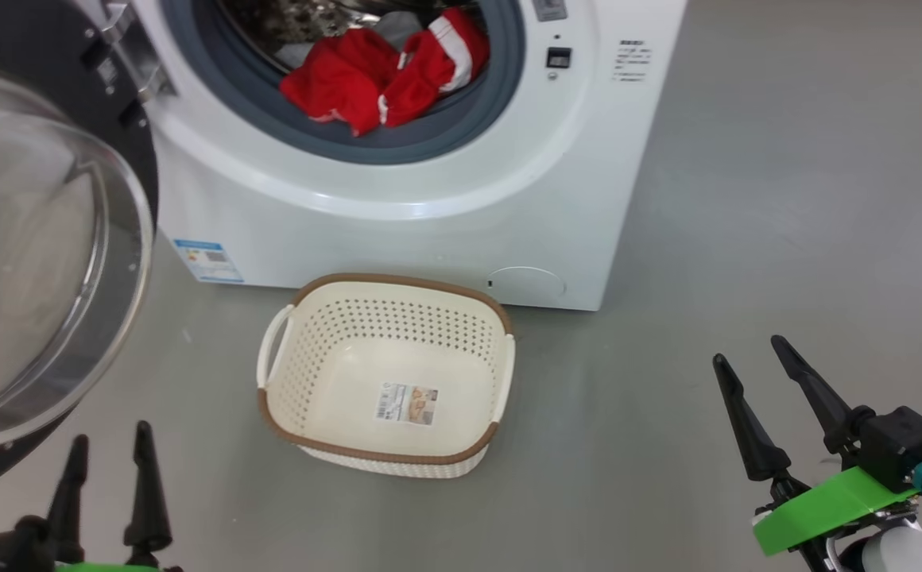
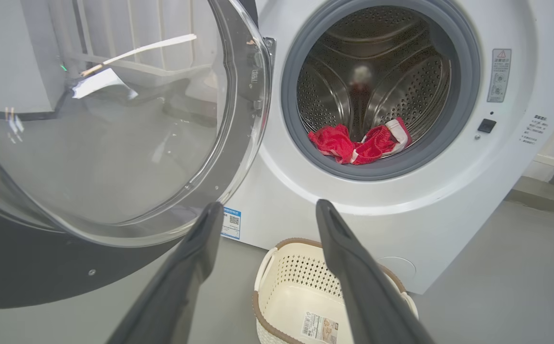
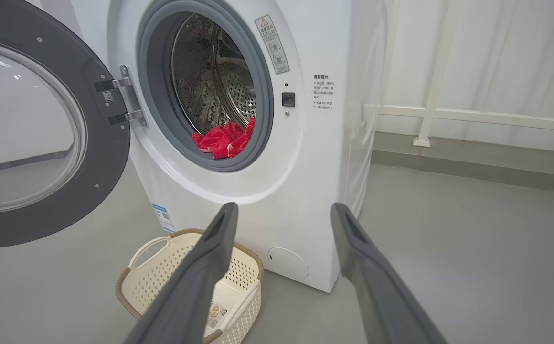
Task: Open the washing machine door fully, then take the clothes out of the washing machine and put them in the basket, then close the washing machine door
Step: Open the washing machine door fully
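The white washing machine (image 1: 397, 230) stands with its door (image 1: 40, 262) swung wide to the left, glass bowl facing me. Red clothes (image 1: 385, 75) with white trim lie at the drum's front lip, over the grey gasket, also seen as clothes (image 2: 358, 141) and clothes (image 3: 224, 141). The cream basket (image 1: 270, 397) sits empty on the floor just before the machine. My left gripper (image 1: 111, 449) is open at the lower left, below the door's rim, holding nothing. My right gripper (image 1: 751, 353) is open at the lower right, well clear of the basket.
Grey floor (image 1: 787, 199) stretches to the right of the machine. In the right wrist view a white railing (image 3: 473, 119) and pale curtains run along the wall behind. The open door (image 2: 114, 119) takes up the space on the left.
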`<state>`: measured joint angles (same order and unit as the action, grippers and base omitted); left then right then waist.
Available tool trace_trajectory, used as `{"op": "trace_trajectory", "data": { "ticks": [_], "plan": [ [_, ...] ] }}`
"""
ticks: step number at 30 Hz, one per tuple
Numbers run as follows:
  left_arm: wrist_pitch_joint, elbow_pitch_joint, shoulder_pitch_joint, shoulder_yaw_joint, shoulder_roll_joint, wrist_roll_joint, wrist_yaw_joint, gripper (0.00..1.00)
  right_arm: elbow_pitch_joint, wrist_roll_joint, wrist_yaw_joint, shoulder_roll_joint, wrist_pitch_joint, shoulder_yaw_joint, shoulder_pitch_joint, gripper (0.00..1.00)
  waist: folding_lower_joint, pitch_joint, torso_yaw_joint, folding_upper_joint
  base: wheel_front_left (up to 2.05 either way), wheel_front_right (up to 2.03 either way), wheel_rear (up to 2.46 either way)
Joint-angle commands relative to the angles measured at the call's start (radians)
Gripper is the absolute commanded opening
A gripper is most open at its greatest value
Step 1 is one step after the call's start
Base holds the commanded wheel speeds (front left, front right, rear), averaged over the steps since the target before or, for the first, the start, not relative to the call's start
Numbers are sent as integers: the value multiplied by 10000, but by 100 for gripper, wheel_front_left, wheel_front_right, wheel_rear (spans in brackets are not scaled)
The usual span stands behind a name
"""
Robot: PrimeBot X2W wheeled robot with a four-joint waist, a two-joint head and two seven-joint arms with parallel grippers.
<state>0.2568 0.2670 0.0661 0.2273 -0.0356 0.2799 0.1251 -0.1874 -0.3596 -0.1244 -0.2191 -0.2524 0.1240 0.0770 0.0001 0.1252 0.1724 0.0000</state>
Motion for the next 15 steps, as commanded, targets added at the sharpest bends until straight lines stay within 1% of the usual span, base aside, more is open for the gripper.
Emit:
{"op": "trace_trajectory", "data": {
  "ticks": [1,8,15],
  "plan": [
    [49,-329,-59,174,-215,90,55,100,266,-2,-63,-106,-93,94,-117,100,0,-118,-323,0,0,0,0],
    [49,-994,-608,-492,-359,138,55,100,289,13,-63,-87,-93,32,-146,100,0,-116,-1036,0,0,0,0],
    [49,-1382,-915,-790,-415,129,55,100,285,21,-63,-44,-94,-50,-157,100,0,-137,-1583,0,0,0,0]
  ]
}}
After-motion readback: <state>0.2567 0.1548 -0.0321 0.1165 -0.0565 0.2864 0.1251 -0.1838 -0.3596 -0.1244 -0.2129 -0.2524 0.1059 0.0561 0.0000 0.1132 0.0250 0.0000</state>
